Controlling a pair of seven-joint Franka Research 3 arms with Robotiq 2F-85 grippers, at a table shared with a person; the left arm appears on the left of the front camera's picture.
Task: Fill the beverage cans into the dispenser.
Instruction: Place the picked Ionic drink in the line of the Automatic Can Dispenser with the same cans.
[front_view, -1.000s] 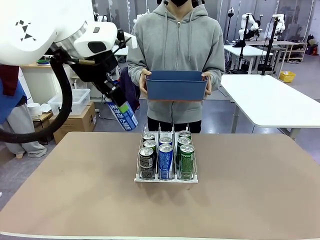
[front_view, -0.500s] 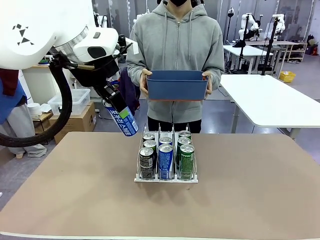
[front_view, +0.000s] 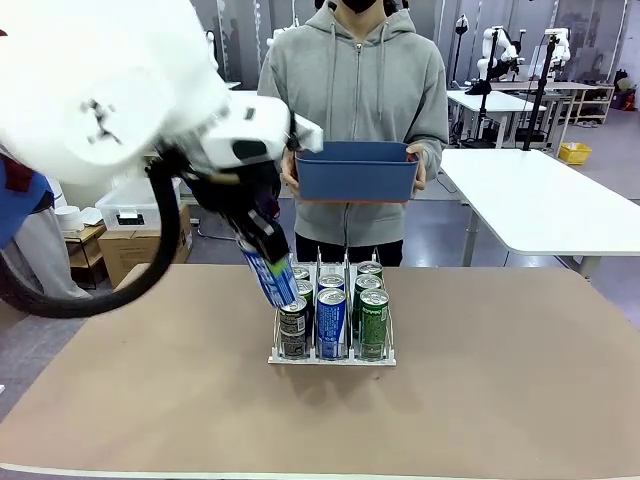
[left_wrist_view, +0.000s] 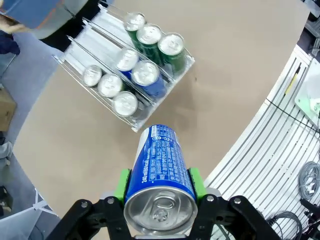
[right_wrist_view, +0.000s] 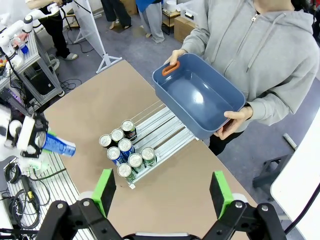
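The clear wire-lane dispenser (front_view: 332, 360) stands mid-table with several beverage cans in it: dark ones (front_view: 293, 328) in the left lane, blue (front_view: 331, 318) in the middle, green (front_view: 374, 318) on the right. My left gripper (front_view: 258, 248) is shut on a blue can (front_view: 272, 278), held tilted high over the table, still short of the dispenser. In the left wrist view the green pads (left_wrist_view: 121, 184) clamp that can (left_wrist_view: 160, 165), with the dispenser (left_wrist_view: 92, 42) beyond it. High above the table, my right gripper (right_wrist_view: 162, 192) is open and holds nothing. The dispenser (right_wrist_view: 167, 125) lies below it.
A person in a grey hoodie (front_view: 352, 90) stands at the far edge holding a blue plastic tub (front_view: 355, 172), which looks bare inside (right_wrist_view: 197, 97). Brown tabletop (front_view: 500, 380) lies free on both sides of the dispenser. White tables stand behind on the right.
My left arm has swung right and down with the blue can, a little way toward the dispenser but not yet over it. The person and tub have stayed put.
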